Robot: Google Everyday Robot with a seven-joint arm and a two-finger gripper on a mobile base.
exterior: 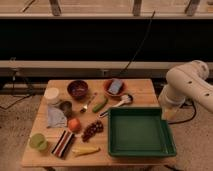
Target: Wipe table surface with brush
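The light-brown slatted table surface fills the middle of the camera view. The brush, white with a long handle and a round head with a dark centre, lies on it just above the green tray's far left corner, next to a cucumber. My white arm hangs to the right of the table, off its right edge. The gripper points down beside the tray's right rim, well right of the brush and holding nothing that I can see.
A large green tray takes the front right. The left half holds a dark bowl, an orange bowl with a blue sponge, a white cup, a metal spoon, a cloth, an orange, grapes, a banana and a green cup.
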